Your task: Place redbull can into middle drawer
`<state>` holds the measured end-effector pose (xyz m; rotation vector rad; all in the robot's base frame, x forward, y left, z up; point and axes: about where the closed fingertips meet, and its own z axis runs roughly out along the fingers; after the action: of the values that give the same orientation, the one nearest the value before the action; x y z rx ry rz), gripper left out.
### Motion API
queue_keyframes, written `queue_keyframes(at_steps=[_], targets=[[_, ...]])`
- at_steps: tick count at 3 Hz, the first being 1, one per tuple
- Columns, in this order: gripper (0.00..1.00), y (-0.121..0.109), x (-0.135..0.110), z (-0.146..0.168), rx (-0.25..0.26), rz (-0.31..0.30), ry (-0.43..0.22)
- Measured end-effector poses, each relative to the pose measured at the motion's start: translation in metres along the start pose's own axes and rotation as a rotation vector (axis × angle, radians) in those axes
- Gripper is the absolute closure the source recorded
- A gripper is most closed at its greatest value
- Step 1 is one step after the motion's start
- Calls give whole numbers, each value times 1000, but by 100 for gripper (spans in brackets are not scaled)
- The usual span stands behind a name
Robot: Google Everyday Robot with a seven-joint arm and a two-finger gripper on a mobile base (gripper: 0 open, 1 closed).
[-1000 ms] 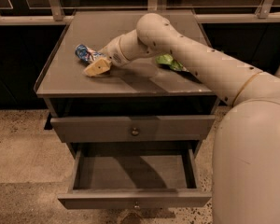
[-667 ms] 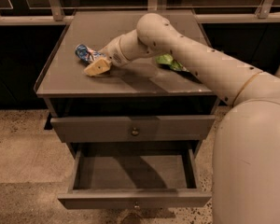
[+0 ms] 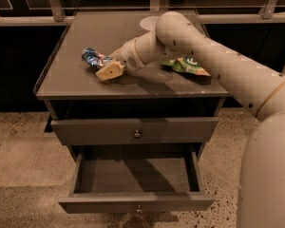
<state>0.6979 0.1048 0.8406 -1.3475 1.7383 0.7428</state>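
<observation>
- Robot's end effector (image 3: 106,66) sits low over the left half of the desk (image 3: 71,83), at the near right side of the redbull can (image 3: 91,57). It is closed and has hold of the can.
- That redbull can is held on its side in the end effector, just above the desk top, with its blue end toward the left rear.
- Compared with the earlier frame, the end effector and the can both sit a little further right in the view, and they lie much the same way relative to each other.
- Behind the end effector, the arm (image 3: 204,46) comes in from the right, bends at a rounded joint over the rear of the desk and slopes down-left. The joint is also further right than before.
- A pale round shape (image 3: 149,22) at the rear of the desk now shows just left of that joint. Earlier the arm covered that spot.
- A green snack bag (image 3: 187,65) lies on the desk top under the arm, right of the end effector and well apart from the can.
- Below the desk top is a closed drawer (image 3: 95,129) with a small round knob (image 3: 137,133) at the centre of its front.
- Under that, the middle drawer (image 3: 133,175) is pulled out as before, showing its flat grey floor and low side walls. The can is up over the desk, not in the drawer.
- At the lower right, the robot's pale body (image 3: 270,175) fills the corner of the view.
</observation>
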Motion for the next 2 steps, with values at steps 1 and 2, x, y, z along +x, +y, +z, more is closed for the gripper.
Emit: queue_keyframes(at_steps=[1,2], targets=[[100,27,8,-49,-29,-14,-10],[100,51,17,-89,-26,-13,3]])
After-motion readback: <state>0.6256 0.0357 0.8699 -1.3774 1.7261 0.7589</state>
